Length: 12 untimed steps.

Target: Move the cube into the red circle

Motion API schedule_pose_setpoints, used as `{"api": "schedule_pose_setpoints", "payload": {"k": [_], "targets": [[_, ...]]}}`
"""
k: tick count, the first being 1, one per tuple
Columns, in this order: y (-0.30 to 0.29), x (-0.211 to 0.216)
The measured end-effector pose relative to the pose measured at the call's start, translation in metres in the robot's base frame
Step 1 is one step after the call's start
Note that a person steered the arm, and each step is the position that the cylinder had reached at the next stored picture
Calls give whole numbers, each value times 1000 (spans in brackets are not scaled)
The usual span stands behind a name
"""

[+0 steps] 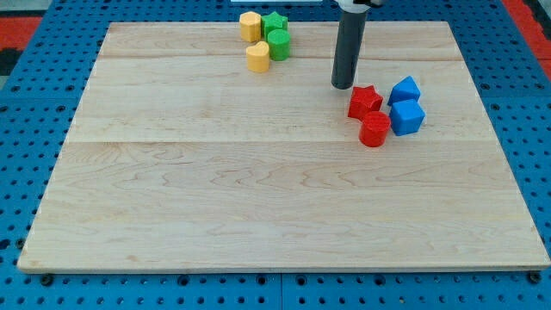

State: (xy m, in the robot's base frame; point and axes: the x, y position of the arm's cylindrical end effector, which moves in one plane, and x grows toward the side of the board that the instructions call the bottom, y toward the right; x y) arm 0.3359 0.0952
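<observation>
One big pale wooden board [258, 198] lies flat on a blue table with rows of holes [34, 293]. My tip [343, 86] is the bottom end of a straight dark rod that comes down from the view's top; it has no fingers, so nothing is spread or pinched. The tip sits just up and left of the red star block [364, 101], very near it. The blue cube [406, 117] is to the right of the tip, past the red star. A second blue block [405, 89] sits just above the cube. The round red block [374, 130] lies just left of the cube. Far off at the top are two yellow blocks [250, 26] [257, 57], a green star block [275, 21] and a round green block [279, 44], all bunched close.
</observation>
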Motion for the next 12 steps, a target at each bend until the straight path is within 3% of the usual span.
{"api": "schedule_pose_setpoints", "payload": {"k": [4,7,12], "targets": [[-2,-6],[13,-57],[13,-65]]}}
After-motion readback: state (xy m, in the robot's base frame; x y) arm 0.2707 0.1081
